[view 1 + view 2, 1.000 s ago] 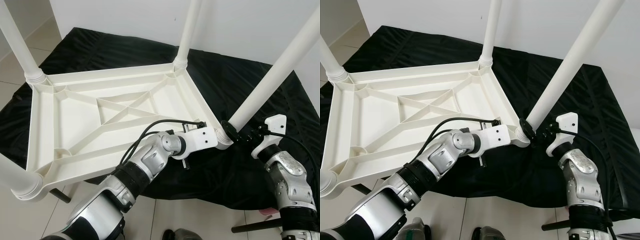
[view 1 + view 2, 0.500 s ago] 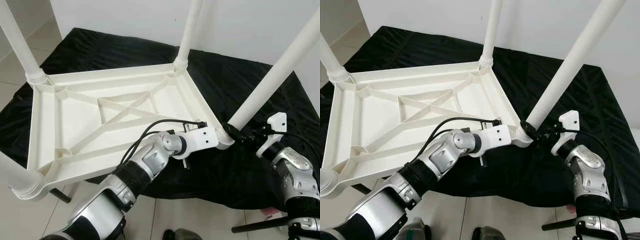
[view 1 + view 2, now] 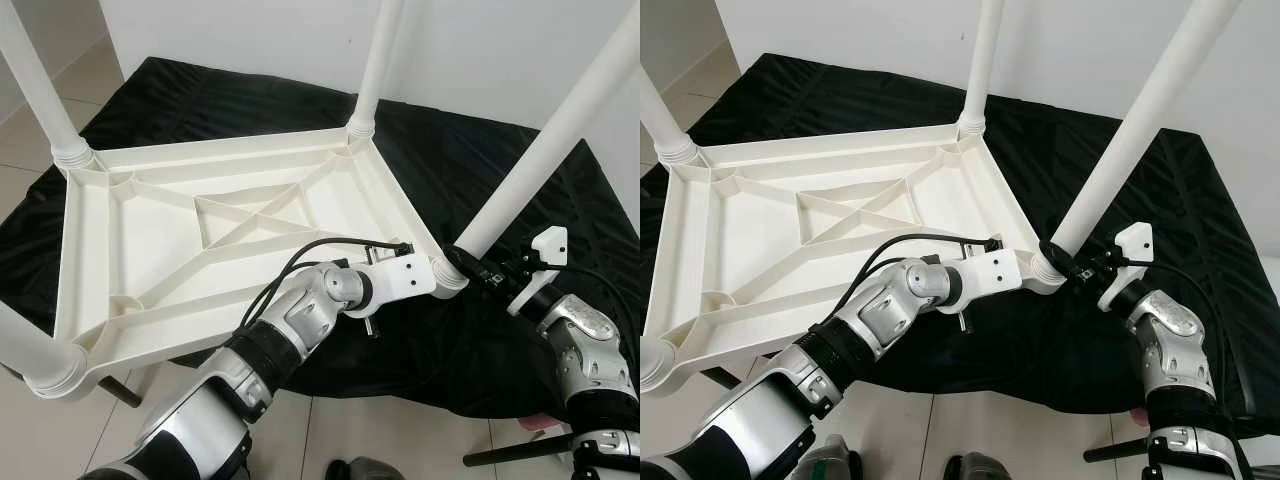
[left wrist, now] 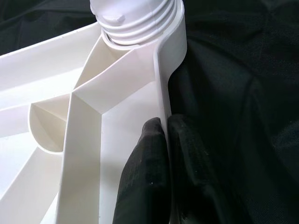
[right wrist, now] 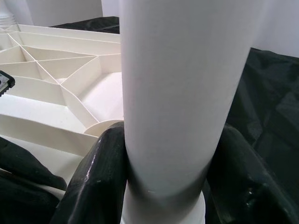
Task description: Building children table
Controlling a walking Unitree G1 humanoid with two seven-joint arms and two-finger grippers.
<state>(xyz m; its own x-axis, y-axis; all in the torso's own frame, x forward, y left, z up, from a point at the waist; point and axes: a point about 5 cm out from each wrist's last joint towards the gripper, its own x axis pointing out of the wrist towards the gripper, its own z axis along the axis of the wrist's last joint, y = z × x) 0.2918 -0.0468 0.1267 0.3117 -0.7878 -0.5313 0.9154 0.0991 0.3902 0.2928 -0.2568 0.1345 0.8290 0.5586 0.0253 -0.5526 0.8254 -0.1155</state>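
A white plastic children's table top (image 3: 150, 230) lies upside down on a black cloth, with white legs standing up at its corners. My left gripper (image 4: 164, 127) is shut on the table's near right rim (image 4: 161, 88), one finger on each side of the wall. My right gripper (image 3: 470, 268) is shut around the base of the near right leg (image 3: 545, 140), just above its threaded socket (image 4: 135, 21). In the right wrist view both black fingers (image 5: 100, 177) press against the leg (image 5: 182, 84).
The black cloth (image 3: 470, 150) covers a work table under the children's table. A white wall rises behind it. Tiled floor (image 3: 30, 140) shows at the left and along the near edge. A dark leg of the work table stands at the lower right.
My right arm has shifted slightly around the leg's base, moving right and then partly back. The left arm and the table stay as they were.
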